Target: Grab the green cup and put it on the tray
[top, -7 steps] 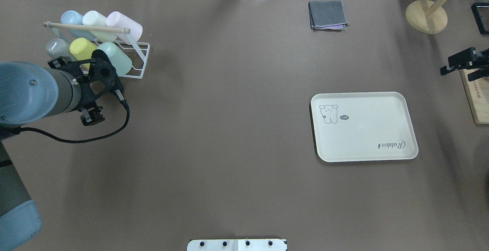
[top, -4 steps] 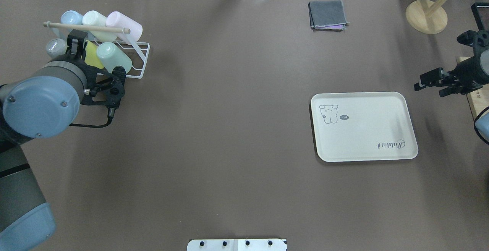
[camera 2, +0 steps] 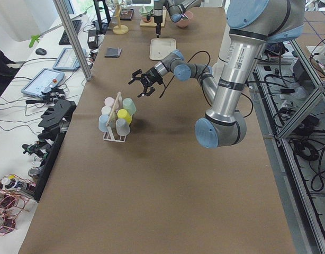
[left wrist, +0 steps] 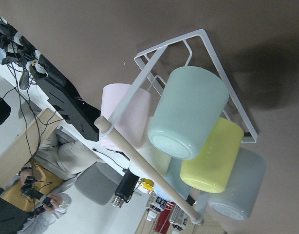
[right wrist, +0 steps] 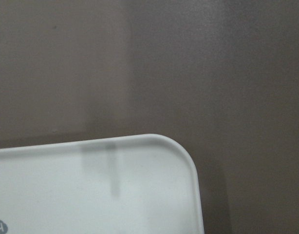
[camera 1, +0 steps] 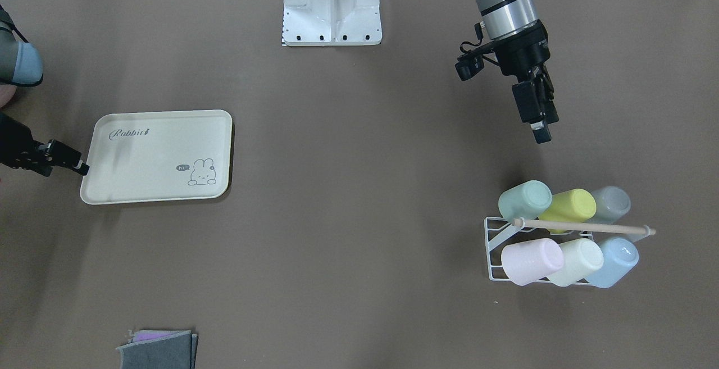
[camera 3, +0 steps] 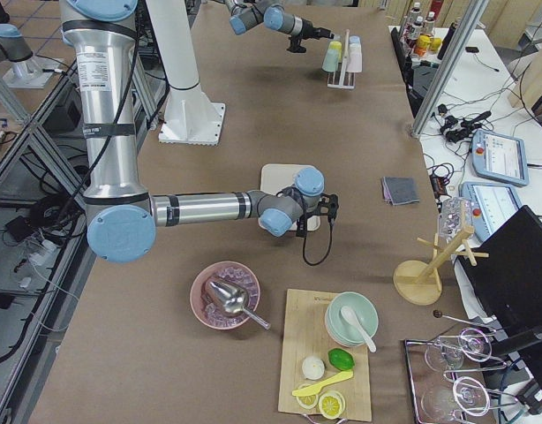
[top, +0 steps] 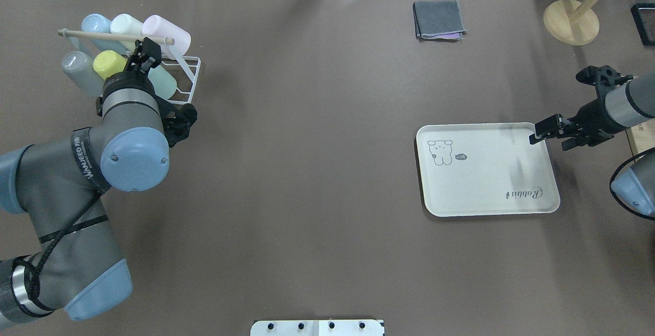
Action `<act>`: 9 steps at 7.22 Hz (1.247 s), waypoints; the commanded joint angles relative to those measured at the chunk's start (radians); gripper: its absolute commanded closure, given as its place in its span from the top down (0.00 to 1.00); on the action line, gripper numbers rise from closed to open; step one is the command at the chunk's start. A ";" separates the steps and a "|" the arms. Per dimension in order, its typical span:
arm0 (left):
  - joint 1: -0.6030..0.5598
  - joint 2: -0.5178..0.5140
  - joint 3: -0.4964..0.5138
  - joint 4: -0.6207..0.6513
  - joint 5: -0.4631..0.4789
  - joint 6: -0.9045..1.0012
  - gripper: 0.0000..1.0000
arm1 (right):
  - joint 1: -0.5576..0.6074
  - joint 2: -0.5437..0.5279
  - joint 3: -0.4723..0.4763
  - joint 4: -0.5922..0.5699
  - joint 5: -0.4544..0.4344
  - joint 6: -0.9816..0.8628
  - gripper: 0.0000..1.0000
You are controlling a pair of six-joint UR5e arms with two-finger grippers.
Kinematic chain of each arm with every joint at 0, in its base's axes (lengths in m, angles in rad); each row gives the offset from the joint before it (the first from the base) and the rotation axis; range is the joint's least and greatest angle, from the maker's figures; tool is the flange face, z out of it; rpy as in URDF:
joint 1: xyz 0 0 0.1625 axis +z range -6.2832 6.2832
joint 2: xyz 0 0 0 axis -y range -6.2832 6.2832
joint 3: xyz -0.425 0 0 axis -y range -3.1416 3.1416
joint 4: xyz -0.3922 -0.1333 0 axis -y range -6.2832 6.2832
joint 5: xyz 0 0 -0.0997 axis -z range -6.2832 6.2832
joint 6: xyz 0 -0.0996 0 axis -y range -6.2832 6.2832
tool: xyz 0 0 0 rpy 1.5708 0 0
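Observation:
The pale mint-green cup [camera 1: 525,199] lies on its side in the white wire rack [camera 1: 494,245], on the lower row's end nearest the table middle. It sits near the middle of the left wrist view [left wrist: 188,117]. In the overhead view the cup [top: 166,84] is partly hidden by my left arm. My left gripper [camera 1: 540,130] hangs open and empty just short of the rack, apart from the cup. The cream "Rabbit" tray [top: 486,170] lies flat and bare. My right gripper [top: 548,142] is open and empty over the tray's far right corner [right wrist: 178,151].
Yellow-green [camera 1: 573,206], grey [camera 1: 611,203], pink [camera 1: 531,260], cream [camera 1: 581,261] and blue [camera 1: 618,254] cups share the rack under a wooden rod. A folded grey cloth [top: 439,20], a wooden stand [top: 570,21] and a cutting board [top: 642,136] lie at the table's far and right edges.
My left arm has swung round, so the gripper now points at the rack from the table-middle side. My right gripper has moved left to the tray's corner.

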 commanded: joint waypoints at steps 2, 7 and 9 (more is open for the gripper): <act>0.029 -0.001 0.107 -0.027 0.117 0.042 0.98 | -0.017 -0.015 -0.001 0.001 -0.005 -0.081 0.87; 0.147 0.031 0.162 -0.022 0.221 0.139 0.98 | -0.018 -0.043 -0.090 0.202 0.009 -0.095 0.60; 0.148 0.020 0.220 -0.032 0.273 0.160 0.98 | -0.003 0.026 -0.063 0.087 0.043 -0.062 0.58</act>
